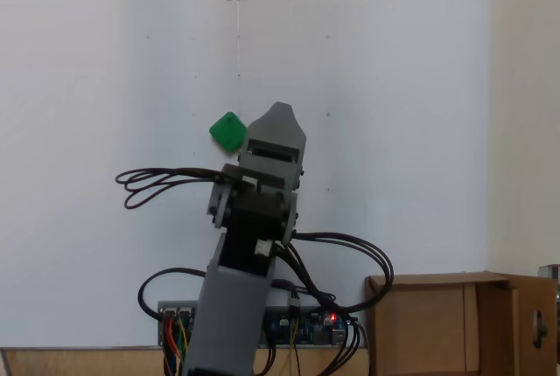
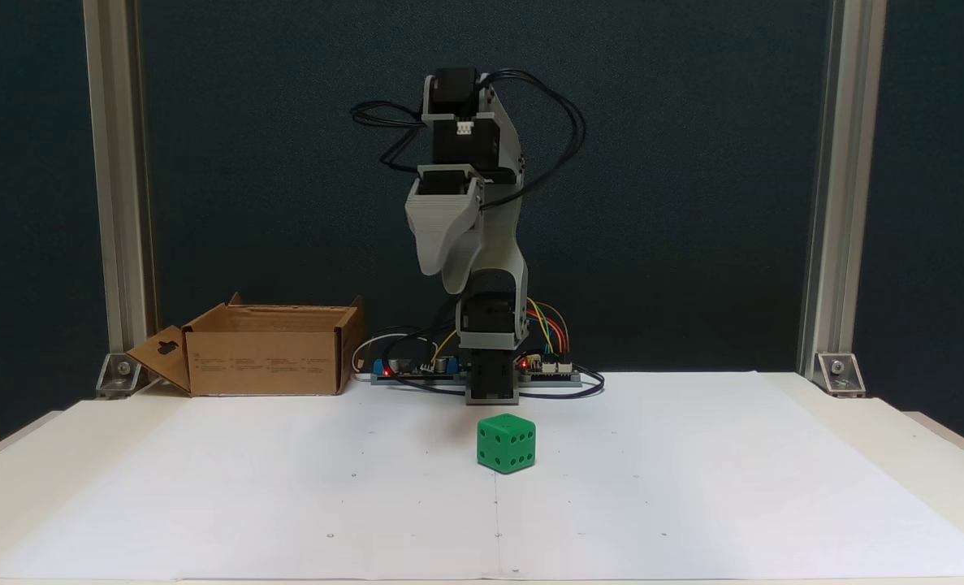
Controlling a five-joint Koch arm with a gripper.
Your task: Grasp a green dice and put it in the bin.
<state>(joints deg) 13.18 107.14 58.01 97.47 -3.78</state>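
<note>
Green dice (image 2: 506, 444) sitting free on the white paper sheet (image 2: 693, 487), in front of the arm base (image 2: 491, 382) in a fixed view; dark pips visible on 2 side faces there. Gripper (image 2: 443, 276) raised well above the base, pointing down, holding nothing; jaws stacked 1 behind the other in both fixed views, so opening cannot be told. Bin (image 2: 266, 351) well off to the left of the base in that view, top open, 1 flap splayed outward. Grasp not yet started. Risks: dice resting rotated relative to the base, looking diamond-shaped in the other fixed view (image 1: 227, 131), so jaws closing on corners likely to spin or squirt it out; a steep descent could knock the dice; splayed flap could catch the gripper or bounce the dice at release.
</note>
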